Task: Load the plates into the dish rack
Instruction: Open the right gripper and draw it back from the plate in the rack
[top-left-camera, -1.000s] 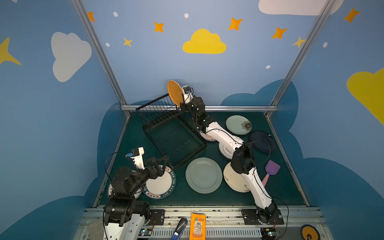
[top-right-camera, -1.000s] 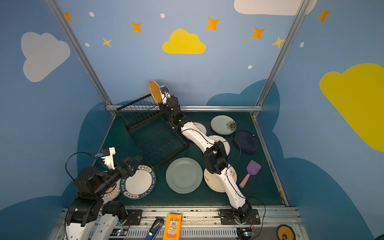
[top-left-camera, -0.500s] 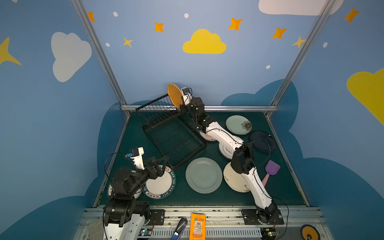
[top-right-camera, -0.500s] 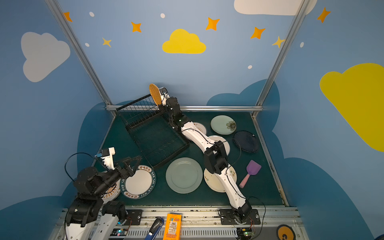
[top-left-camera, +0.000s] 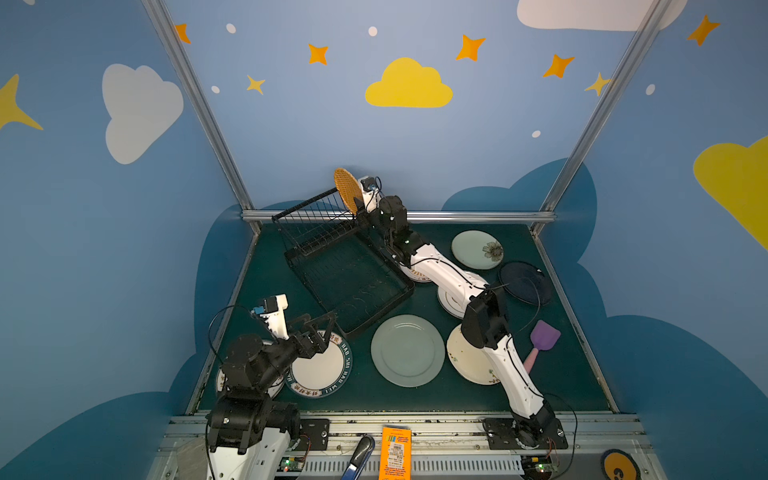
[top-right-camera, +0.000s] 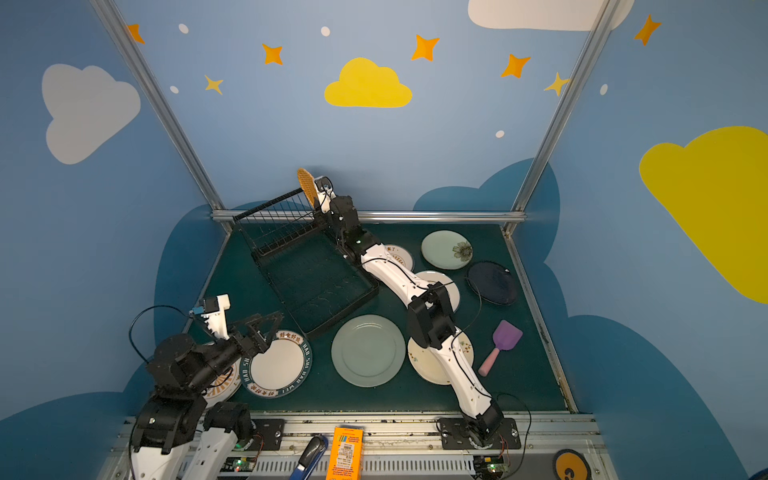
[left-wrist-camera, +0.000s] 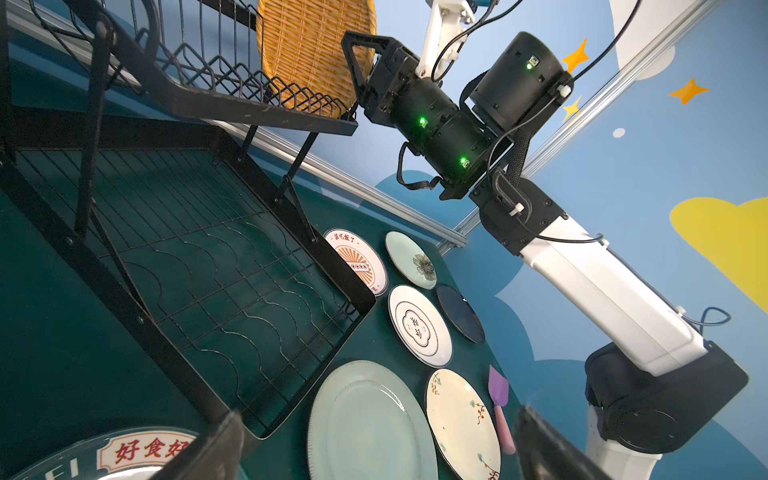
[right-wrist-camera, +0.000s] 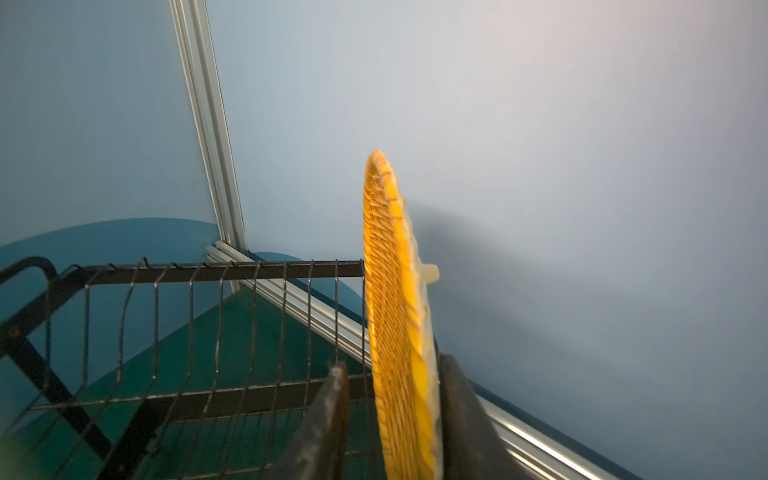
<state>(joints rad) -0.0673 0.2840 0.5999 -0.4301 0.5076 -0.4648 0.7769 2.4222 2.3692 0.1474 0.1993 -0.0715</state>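
Dark green table (top-left-camera: 561, 386) under black dish rack (top-left-camera: 353, 282), scattered flat plates (top-left-camera: 407, 351), purple spatula (top-left-camera: 542, 340).

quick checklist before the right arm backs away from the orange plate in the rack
1. The orange woven plate stands on edge in the raised section of the dish rack: ok.
2. Plate's bottom edge seated in a slot: cannot tell, it is hidden behind the fingers.
3. The right gripper is open: ok, a gap shows beside one finger.
4. The other finger is clear of the plate's back: cannot tell.
5. The left gripper is open and empty, by the lettered-rim plate: ok.
6. All plates loaded: not ok, the pale green plate and others lie flat on the table.
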